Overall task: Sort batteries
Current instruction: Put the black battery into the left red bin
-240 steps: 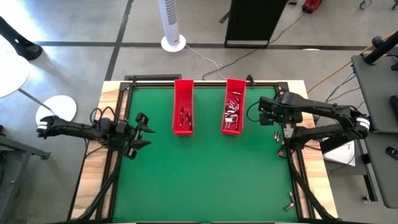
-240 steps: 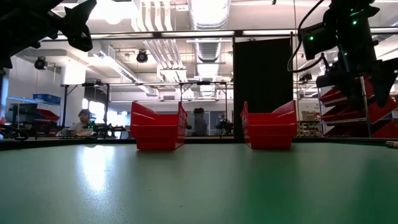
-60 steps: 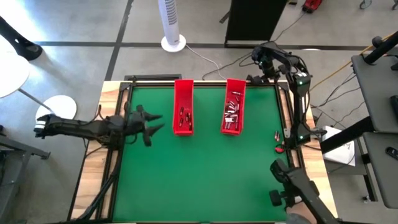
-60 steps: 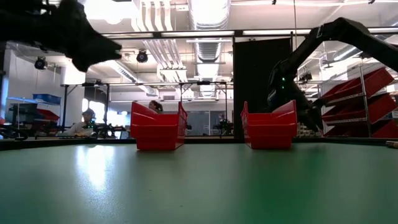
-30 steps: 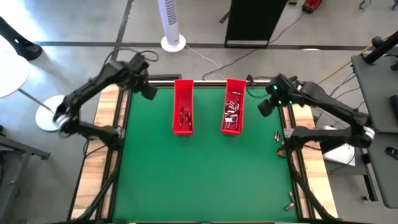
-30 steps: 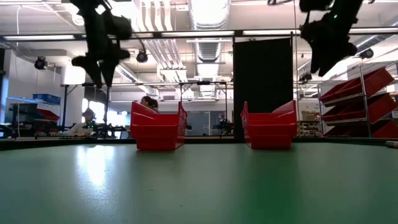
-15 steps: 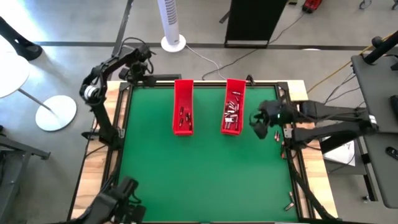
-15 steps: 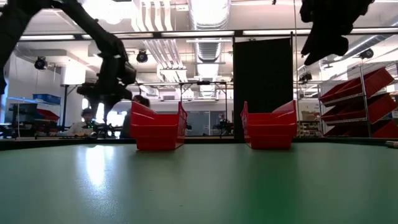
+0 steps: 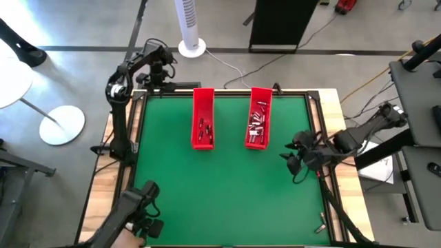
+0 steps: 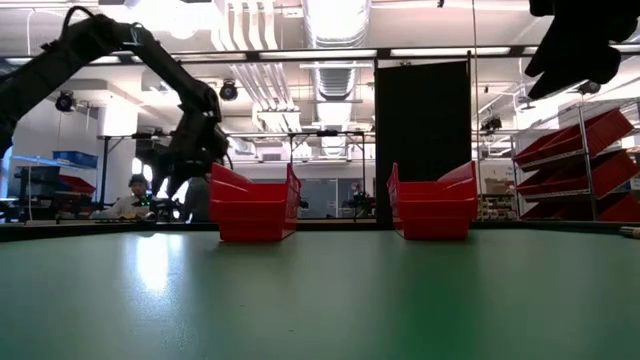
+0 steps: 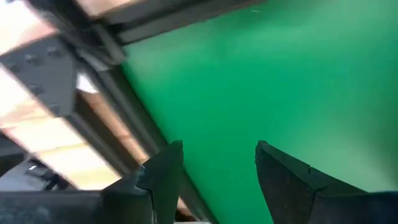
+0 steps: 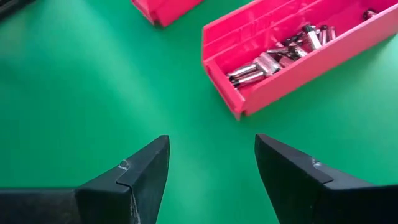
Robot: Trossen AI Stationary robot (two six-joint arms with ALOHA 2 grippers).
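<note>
Since a moment ago the right gripper, fingers released and empty, has risen higher; left gripper apparently open. Small silvery metal cylindrical batteries fill the glossy red rectangular plastic tray.

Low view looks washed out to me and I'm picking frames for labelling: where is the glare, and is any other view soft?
Low view: ceiling lights blow out the top and glare off the green table; the arms read as silhouettes. Left wrist view: table edge smeared. Right wrist view: batteries sharp in the red tray.
</note>
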